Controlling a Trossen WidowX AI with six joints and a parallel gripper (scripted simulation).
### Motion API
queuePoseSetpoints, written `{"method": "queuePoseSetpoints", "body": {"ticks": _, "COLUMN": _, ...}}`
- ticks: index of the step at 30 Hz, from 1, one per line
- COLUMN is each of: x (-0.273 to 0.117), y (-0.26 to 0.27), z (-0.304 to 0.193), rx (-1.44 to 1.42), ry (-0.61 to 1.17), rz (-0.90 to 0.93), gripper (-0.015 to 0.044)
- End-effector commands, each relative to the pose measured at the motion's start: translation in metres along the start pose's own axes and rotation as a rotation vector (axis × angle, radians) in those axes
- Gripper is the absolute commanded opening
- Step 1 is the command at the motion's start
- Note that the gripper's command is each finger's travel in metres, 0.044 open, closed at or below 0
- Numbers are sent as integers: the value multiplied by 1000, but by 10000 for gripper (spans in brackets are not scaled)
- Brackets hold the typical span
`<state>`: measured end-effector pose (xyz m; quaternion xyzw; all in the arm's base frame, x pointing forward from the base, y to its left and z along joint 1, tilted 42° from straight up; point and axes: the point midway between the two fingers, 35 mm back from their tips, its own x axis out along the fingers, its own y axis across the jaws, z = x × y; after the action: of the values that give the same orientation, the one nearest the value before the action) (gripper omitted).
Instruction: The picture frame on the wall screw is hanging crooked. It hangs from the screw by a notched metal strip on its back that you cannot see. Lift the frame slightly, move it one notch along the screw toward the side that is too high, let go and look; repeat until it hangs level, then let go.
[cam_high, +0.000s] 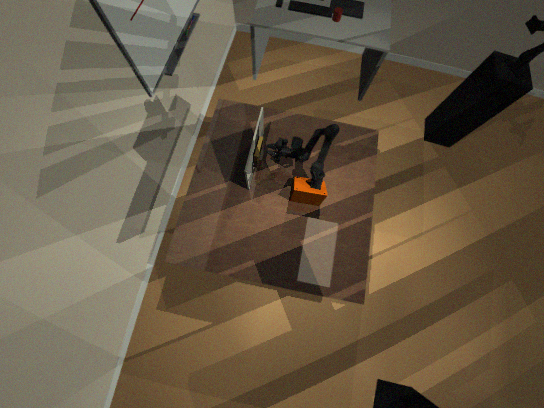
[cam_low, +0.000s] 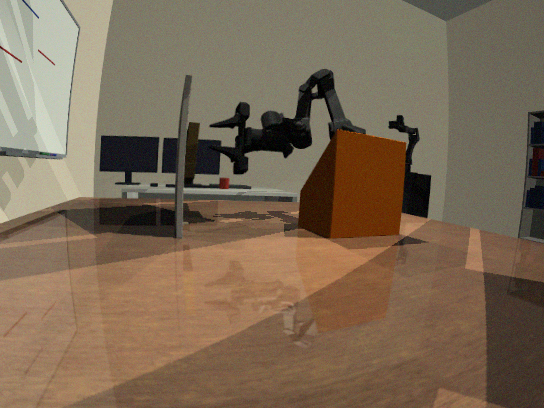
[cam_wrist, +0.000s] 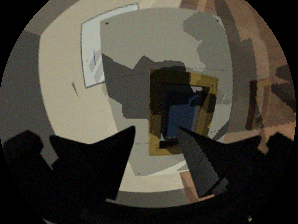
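Note:
The gold picture frame (cam_high: 259, 146) (cam_low: 192, 152) (cam_wrist: 155, 144) with a blue picture hangs on the upright grey panel (cam_high: 249, 174) (cam_low: 180, 185) (cam_wrist: 155, 37). In the wrist view its top edge runs lower toward the right; lens distortion and shadow make the exact tilt hard to judge. The screw and the notched strip are hidden. My gripper (cam_high: 269, 150) (cam_low: 211, 136) (cam_wrist: 156, 129) is open and empty, pointing at the panel. Its fingertips stand a short way in front of the frame, apart from it. In the wrist view the right finger overlaps the frame's lower part.
The arm stands on an orange block (cam_high: 308, 192) (cam_low: 367, 185) on the table. A pale rectangle (cam_high: 318, 252) lies near the block. A whiteboard (cam_low: 37, 75) (cam_wrist: 95, 45) is on the wall behind the panel. A desk with monitors (cam_low: 130, 154) stands beyond.

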<state>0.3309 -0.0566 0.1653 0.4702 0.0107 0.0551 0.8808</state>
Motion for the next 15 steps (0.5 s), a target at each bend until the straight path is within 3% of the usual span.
{"method": "queuePoseSetpoints", "body": {"ticks": 1, "x": 7, "y": 0, "z": 1, "rx": -10, "ry": -9, "rz": 2, "gripper": 260}}
{"method": "queuePoseSetpoints", "body": {"ticks": 15, "x": 9, "y": 0, "z": 1, "rx": -10, "ry": -9, "rz": 2, "gripper": 260}}
